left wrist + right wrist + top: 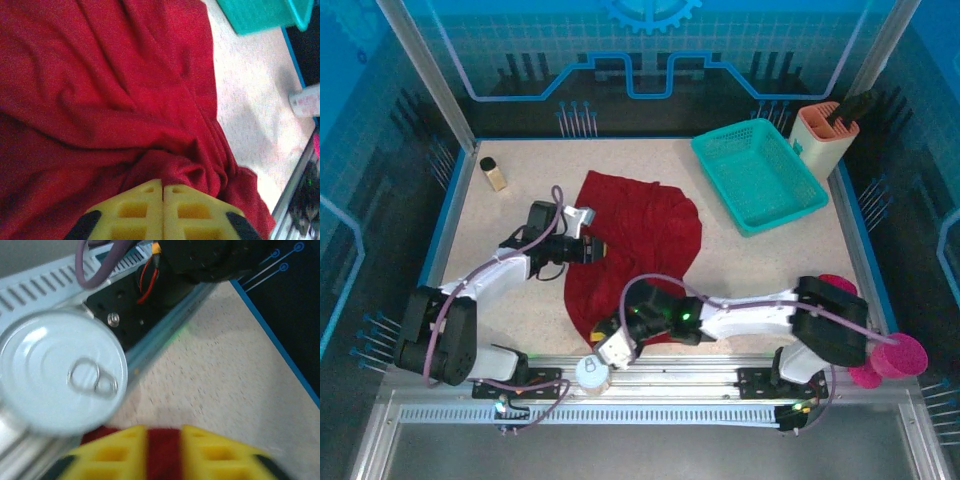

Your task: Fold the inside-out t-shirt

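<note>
**Rumpled shirt, a claw at each edge**

I cannot tell whether the left gripper (163, 184) pinches cloth: its fingers are pressed together, with folds bunching at the tips; the right gripper (162, 432) is blurred and cut off, fingers parted, red showing in the gap. The inside-out t-shirt (640, 235) lies rumpled, dark red, just left of the teal basket (760, 180) and apart from it; a small jar (495, 172) stands well left of the basket; a ring-pull can (60, 370) sits nearer and left, beside the right gripper.
</note>
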Available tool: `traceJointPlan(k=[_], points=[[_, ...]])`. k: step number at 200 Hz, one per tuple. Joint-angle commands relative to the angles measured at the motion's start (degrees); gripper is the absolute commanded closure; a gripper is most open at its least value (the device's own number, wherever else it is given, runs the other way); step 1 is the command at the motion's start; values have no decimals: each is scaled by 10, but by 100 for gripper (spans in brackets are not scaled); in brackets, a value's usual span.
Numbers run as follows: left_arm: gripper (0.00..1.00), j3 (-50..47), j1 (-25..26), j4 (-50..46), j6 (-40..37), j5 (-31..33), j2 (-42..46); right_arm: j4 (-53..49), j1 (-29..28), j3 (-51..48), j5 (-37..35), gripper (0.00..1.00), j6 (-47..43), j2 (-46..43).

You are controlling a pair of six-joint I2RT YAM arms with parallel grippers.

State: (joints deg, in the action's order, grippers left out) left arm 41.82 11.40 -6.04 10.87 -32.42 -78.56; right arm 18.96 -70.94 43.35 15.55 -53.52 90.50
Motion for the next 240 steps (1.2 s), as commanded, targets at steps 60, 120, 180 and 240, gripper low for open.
traceJointPlan(k=[60, 120, 180, 240], points=[[42, -65, -20, 2, 115, -10, 175, -22, 119, -55, -22, 12, 350, -248], [34, -18, 118, -52, 118, 82, 82, -318, 396, 122, -134, 13, 700, -182], [32, 66, 122, -66, 90, 202, -18, -319, 470, 118, -67, 17, 784, -121], [33, 141, 117, -107, 56, 209, -106, -305, 482, 116, -75, 17, 767, -116]])
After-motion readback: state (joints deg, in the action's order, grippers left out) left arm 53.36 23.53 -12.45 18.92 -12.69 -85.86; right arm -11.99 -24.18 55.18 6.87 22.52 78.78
